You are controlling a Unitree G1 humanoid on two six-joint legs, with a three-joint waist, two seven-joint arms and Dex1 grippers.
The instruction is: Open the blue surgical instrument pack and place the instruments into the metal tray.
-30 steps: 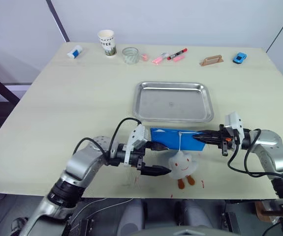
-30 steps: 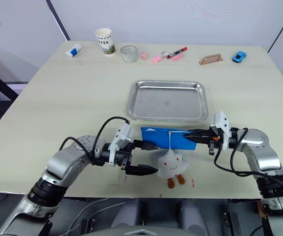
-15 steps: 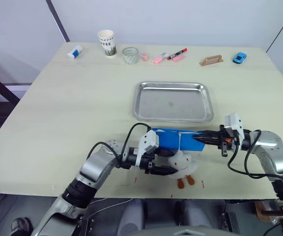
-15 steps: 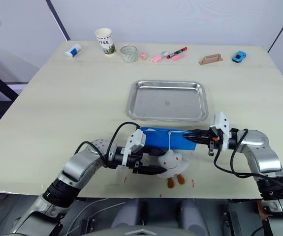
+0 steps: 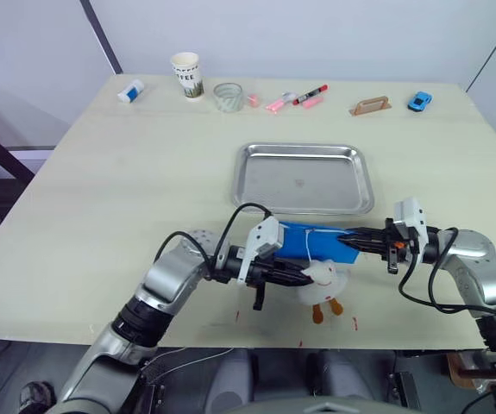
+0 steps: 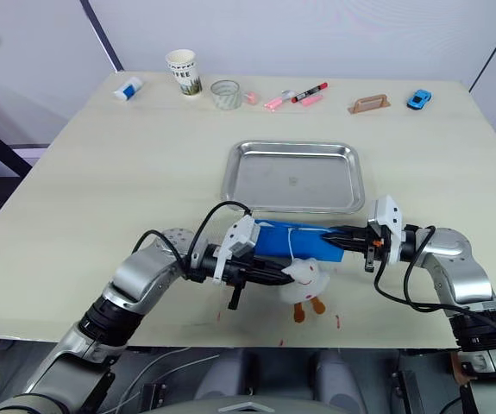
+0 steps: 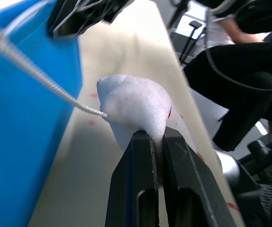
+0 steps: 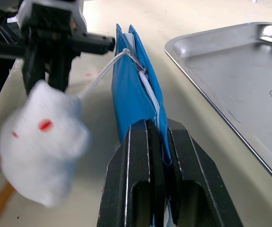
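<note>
The blue surgical instrument pack (image 5: 317, 242) is held on edge just above the table (image 5: 127, 190), between the two grippers and just short of the near rim of the metal tray (image 5: 304, 178), which is seen empty. The right gripper (image 5: 357, 241) is clamped on the pack's end nearest to it; in the right wrist view the two black fingers (image 8: 138, 156) are pressed against both faces of the blue packet (image 8: 133, 94), with a white zipper line running between them. The left gripper (image 5: 298, 274) is closed on a white plush charm (image 5: 323, 281) with a red-marked face and orange feet, which hangs from a white cord (image 7: 41, 80) tied to the pack's zipper pull; in the left wrist view the fingers (image 7: 145, 170) are pinched into the soft white body. No instruments can be seen, so the pack is judged not yet opened. The step in hand appears to be unzipping by the charm. It would be done well if the right-hand clamp were kept firm and steady while the charm is drawn away from that gripper, in line with the zipper's length, so the cord pulls straight along the track rather than sideways. A gentle, even pull is advised, since the plush may slip from the pinch or the pack may twist. The far row of cup, markers and toy car lies well apart from both grippers.
</note>
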